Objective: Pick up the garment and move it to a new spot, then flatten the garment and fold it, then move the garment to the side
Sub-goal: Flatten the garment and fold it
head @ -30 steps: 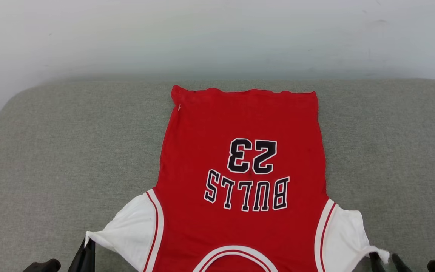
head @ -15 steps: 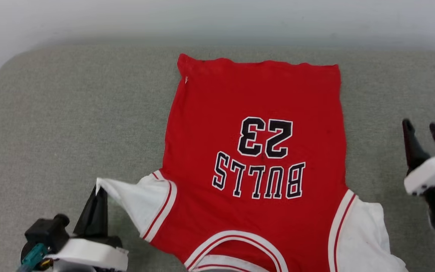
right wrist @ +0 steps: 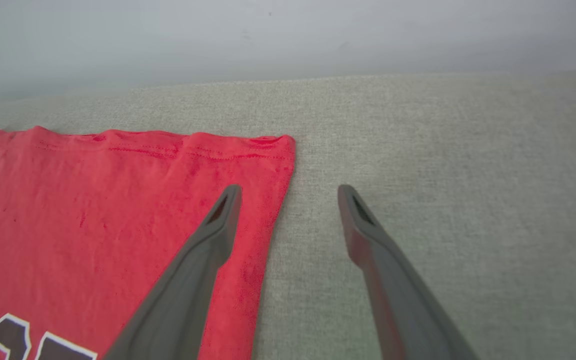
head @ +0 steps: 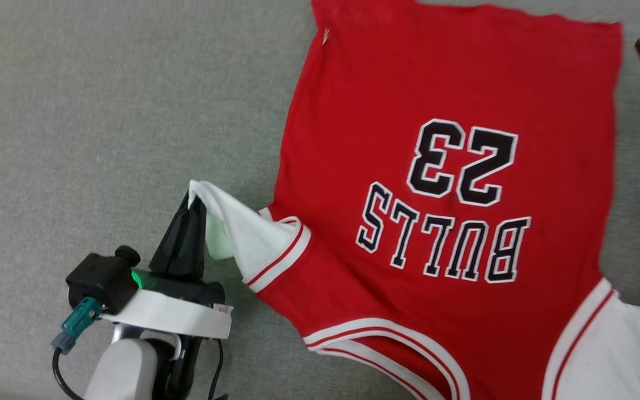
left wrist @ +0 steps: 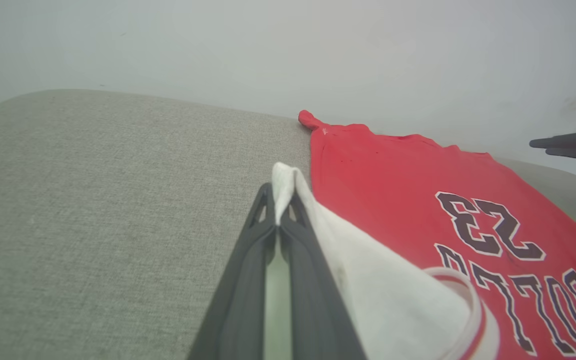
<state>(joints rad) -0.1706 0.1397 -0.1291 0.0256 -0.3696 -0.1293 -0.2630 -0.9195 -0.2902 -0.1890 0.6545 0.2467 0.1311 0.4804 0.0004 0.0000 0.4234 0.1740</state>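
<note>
We see the left gripper (head: pixel 192 204) as two long, dark grey fingers (left wrist: pixel 245 280) tapering to points, each with a small triangular cut-out near its tip. Behind them sits a white band (head: pixel 170 314). Beside it is a black camera block (head: pixel 100 278) with a green light (head: pixel 138 278), a teal plug (head: pixel 75 323) and a black cable (head: pixel 60 375). The forearm (head: pixel 123 369) is pale grey. The right gripper (right wrist: pixel 288 192) has matching fingers.

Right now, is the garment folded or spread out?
Spread, not folded: the garment lies flat, lettering showing; the left gripper pinches one white sleeve up.
</note>
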